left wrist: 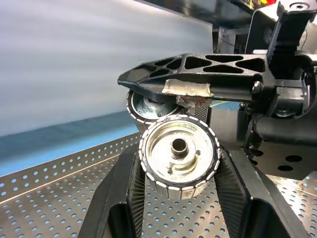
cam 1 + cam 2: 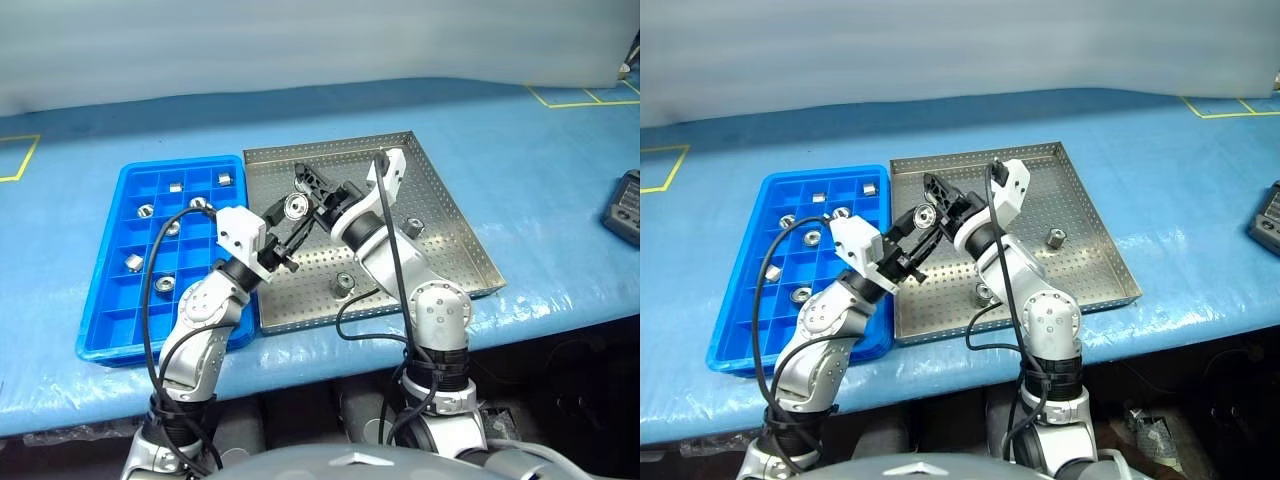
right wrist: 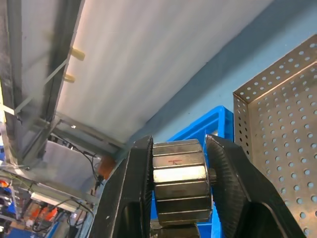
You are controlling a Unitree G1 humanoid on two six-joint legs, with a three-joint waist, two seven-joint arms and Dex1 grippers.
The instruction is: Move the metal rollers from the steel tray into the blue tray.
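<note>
Both end effectors (image 2: 288, 236) (image 2: 306, 180) clamp rollers (image 1: 179, 154) above the steel tray (image 2: 450, 225); several fill the blue tray (image 2: 110, 290).

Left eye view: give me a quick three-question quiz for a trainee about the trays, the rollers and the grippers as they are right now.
1. True or false: the blue tray lies on the robot's right of the steel tray.
2. How many metal rollers lie loose on the steel tray's floor? A) none B) two C) five
3. In a few words: what are the left gripper and the right gripper each closed on?

Key
1. False: it lies on the robot's left.
2. B
3. One of the metal rollers each.
</note>
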